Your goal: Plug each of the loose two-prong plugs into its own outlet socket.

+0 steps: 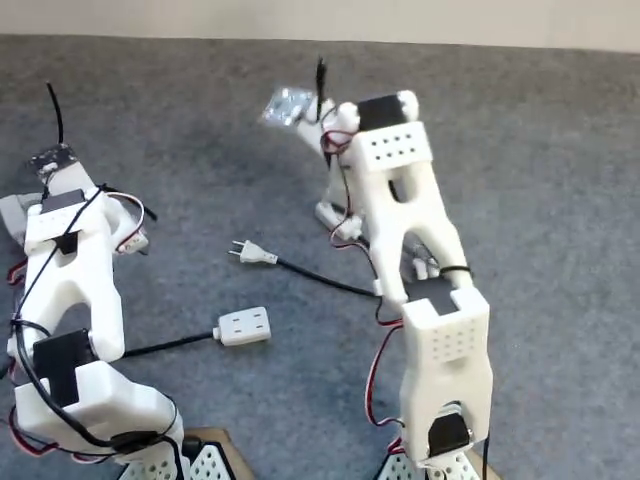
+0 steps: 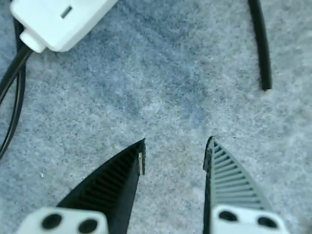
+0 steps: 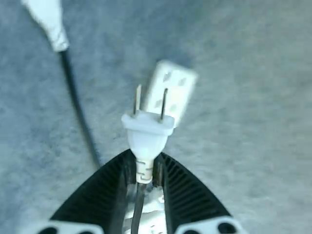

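Observation:
My right gripper [image 3: 145,161] is shut on a white two-prong plug [image 3: 146,129], prongs pointing away from the fingers. Just beyond the prongs lies the white outlet socket block [image 3: 170,92], apart from them. A second white plug [image 3: 48,22] lies loose on the carpet with its black cord. In the high view this loose plug [image 1: 255,254] rests left of the right arm, and the outlet block [image 1: 243,326] lies nearer the front. My left gripper [image 2: 175,146] hangs open over bare carpet, with a corner of the outlet block [image 2: 58,22] beyond it.
Grey carpet [image 1: 540,200] covers the whole floor. A black cord [image 1: 325,280] runs from the loose plug under the right arm. Another black cord [image 1: 165,346] leads from the outlet block toward the left arm. A black cord end [image 2: 261,48] lies near the left gripper.

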Tool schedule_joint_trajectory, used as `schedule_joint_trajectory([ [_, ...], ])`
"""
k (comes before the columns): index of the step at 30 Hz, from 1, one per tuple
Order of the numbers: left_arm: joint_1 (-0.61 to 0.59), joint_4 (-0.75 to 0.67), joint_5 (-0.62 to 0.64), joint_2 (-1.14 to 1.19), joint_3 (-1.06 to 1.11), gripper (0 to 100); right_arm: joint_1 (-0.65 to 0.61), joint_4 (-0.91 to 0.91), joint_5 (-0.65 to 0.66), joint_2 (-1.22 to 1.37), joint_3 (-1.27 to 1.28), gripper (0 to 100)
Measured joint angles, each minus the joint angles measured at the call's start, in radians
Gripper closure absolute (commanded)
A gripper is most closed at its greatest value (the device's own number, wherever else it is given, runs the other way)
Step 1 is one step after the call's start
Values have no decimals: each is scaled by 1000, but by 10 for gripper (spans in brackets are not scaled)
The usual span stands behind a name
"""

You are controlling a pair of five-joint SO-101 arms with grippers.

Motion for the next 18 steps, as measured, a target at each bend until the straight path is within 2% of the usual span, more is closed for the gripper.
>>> schedule_joint_trajectory([
  [2, 5, 0, -3, 0, 0, 787, -29, 0, -15, 0, 61, 992],
  [6, 34, 0, -83, 0, 0, 787, -123, -15, -130, -34, 107, 992],
  [12, 61, 0, -123, 0, 0, 787, -258, -11, -292, -311, 170, 992],
  [15, 60, 18, -126, 0, 0, 787, -282, -15, -301, -479, 338, 992],
  [18, 60, 26, -129, 0, 0, 787, -284, -124, -265, -678, 617, 992],
])
